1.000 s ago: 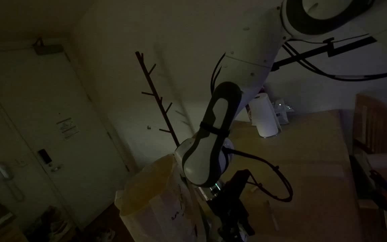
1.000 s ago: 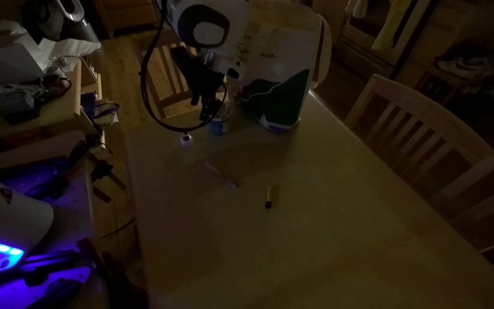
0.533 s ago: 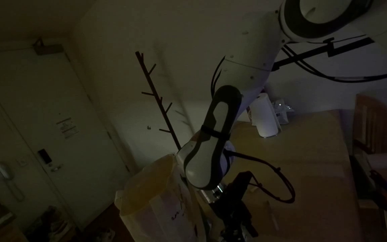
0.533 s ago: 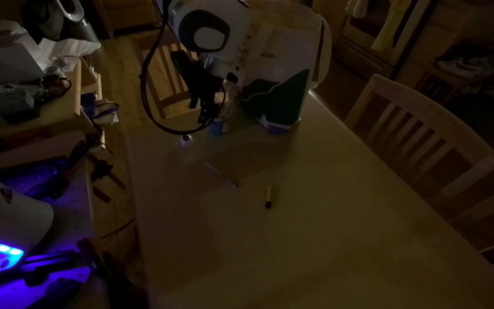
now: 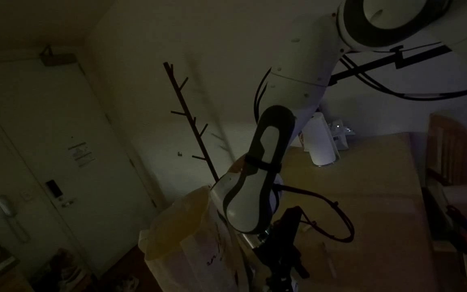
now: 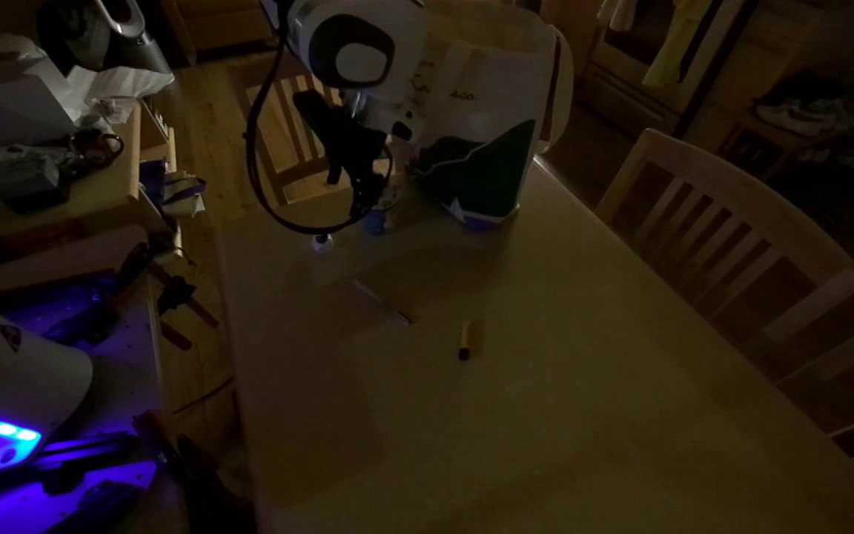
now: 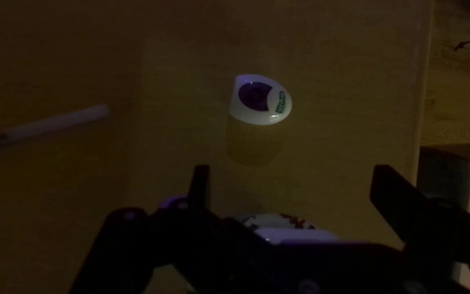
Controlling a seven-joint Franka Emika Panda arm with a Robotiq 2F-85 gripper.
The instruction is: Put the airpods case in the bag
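A small white rounded case [image 7: 261, 100] with a dark oval and a green label rests on the table; it best fits the airpods case. In an exterior view the same case [image 6: 322, 243] is near the table's edge. My gripper [image 7: 293, 173] stands open, nothing held between its fingers, and the case lies beyond its fingertips, apart from them. The pale bag [image 6: 486, 89], with a green hill print, stands upright behind the gripper [image 6: 347, 199] at the table's end. From another side the bag [image 5: 193, 251] shows its open top, left of the gripper; its inside bottom is hidden.
A patterned canister [image 6: 379, 221] stands between gripper and bag; its white lid [image 7: 292, 236] shows partly below the jaws. A pen [image 6: 382, 302] and a yellow marker [image 6: 465, 340] lie on the table [image 6: 545, 415]. Chairs [image 6: 731, 215] flank it. A paper towel roll [image 5: 318, 140] stands farther off.
The jaws have spread wider over the last half second. The arm has shifted only slightly. Case, bag and the other objects have stayed put.
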